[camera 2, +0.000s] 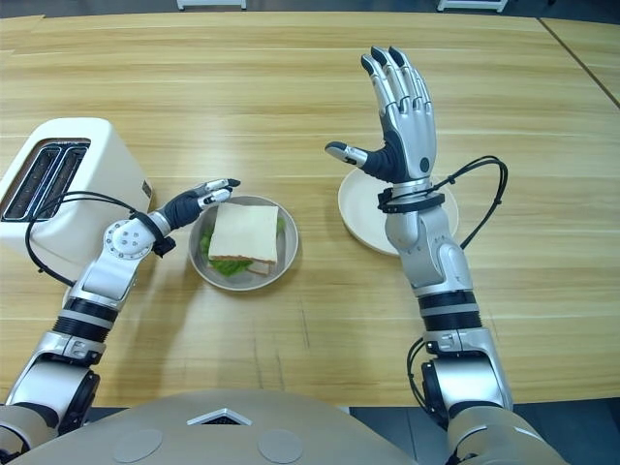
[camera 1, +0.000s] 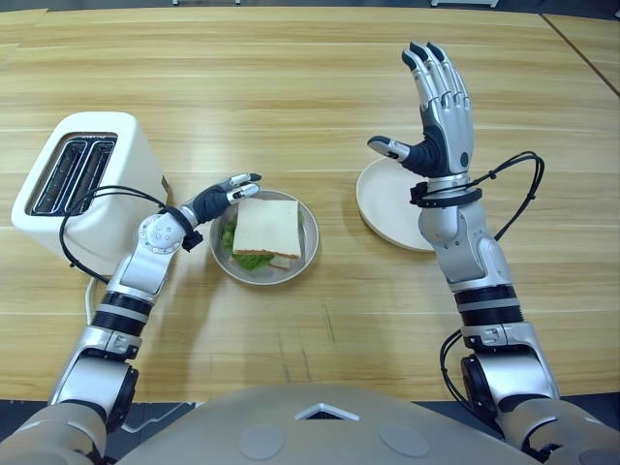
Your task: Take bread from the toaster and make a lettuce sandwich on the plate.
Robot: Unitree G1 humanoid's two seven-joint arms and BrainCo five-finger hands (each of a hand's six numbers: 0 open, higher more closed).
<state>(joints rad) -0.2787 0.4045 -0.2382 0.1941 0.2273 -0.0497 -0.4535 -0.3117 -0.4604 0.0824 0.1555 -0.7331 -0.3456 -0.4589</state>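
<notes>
Step in hand: judged to be finishing the sandwich; top slice of bread (camera 1: 267,228) lying over lettuce (camera 1: 250,260), with a lower slice (camera 1: 282,262) peeking out at the near edge.
Task item location: sandwich in the grey plate (camera 1: 293,273), centre-left on the tabletop (camera 1: 291,97), just right of the toaster (camera 1: 92,184).
Left hand (camera 1: 225,194): fingers stretched out and holding nothing, tips at the far-left rim of the grey plate beside the top slice's corner; contact with the bread not discernible.
Right hand (camera 1: 441,107): raised, fingers spread apart, empty, poised above the cream plate (camera 1: 387,208).
Advice for the step: press lightly and flat on the top slice if squaring it up; avoid pushing sideways, as the slice could slide on the lettuce. Withdraw leftward and upward.
Toaster: slots dark, no bread standing out.
Surroundings: cream plate bare, right of centre, well apart from the grey plate.
Obstructions: toaster close beside the left forearm; cable (camera 1: 513,184) looping off the right wrist, liable to snag.
</notes>
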